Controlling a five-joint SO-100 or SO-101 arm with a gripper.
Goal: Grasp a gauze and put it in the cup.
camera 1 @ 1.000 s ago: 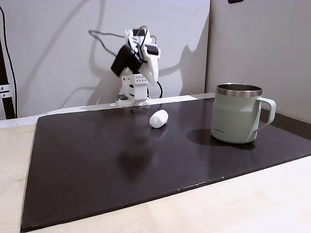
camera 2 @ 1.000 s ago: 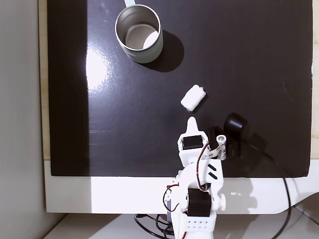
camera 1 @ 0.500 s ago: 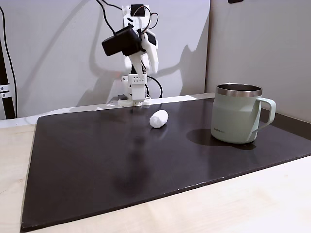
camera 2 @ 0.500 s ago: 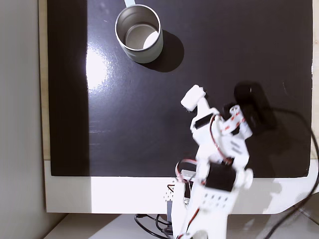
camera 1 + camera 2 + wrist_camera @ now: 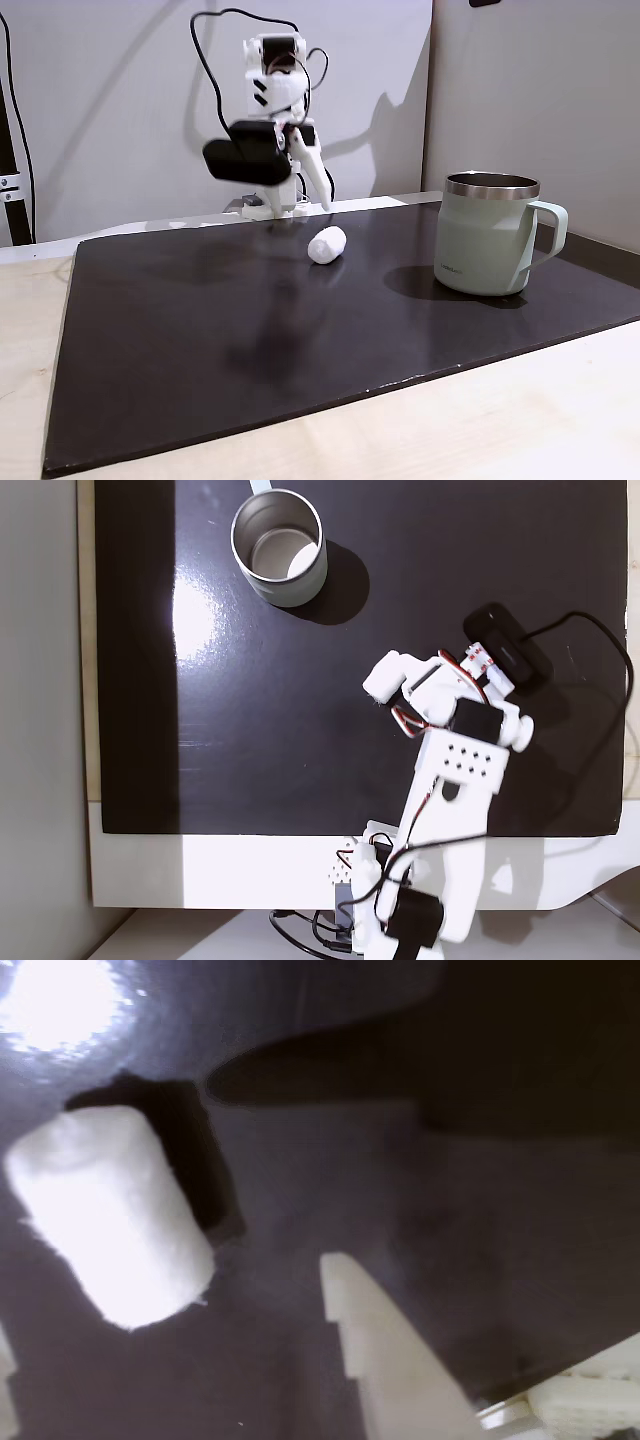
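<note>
Reading the wrist view first, I log one white finger [image 5: 385, 1360] rising from the bottom edge, its tip bare and touching nothing; a sliver of the other finger sits at the lower left edge. The gauze [image 5: 110, 1215] lies between them on the dark mat [image 5: 480, 1220], nearer the left sliver, so I record the jaws as spread wide with nothing pinched. Gripper [image 5: 170, 1310]: hanging above the roll, not in contact that I can confirm.

Gauze, side fixed view [image 5: 327, 245]: lying flat on the mat [image 5: 200, 320], well to the left of the cup [image 5: 488, 235] and farther back. Gauze, top-down fixed view [image 5: 385, 677]: well below and to the right of the cup [image 5: 279, 546], partly covered by the arm.

Cup: pale green, steel rim, upright on the mat, handle on its right in the side fixed view, standing in its own shadow.

Surface: glossy black mat [image 5: 250, 730] with a bright glare patch below and left of the cup in the top-down view, laid on a light wooden table [image 5: 480, 420]. Room: plain pale wall [image 5: 120, 90] behind, a corner above the cup.

Arm [image 5: 275, 80]: white, raised from its base behind the mat, folded over so the gripper [image 5: 322, 195] points down just behind the gauze; black cable loops off its top. In the top-down view the arm [image 5: 455, 780] reaches from the bottom edge toward the gauze.
</note>
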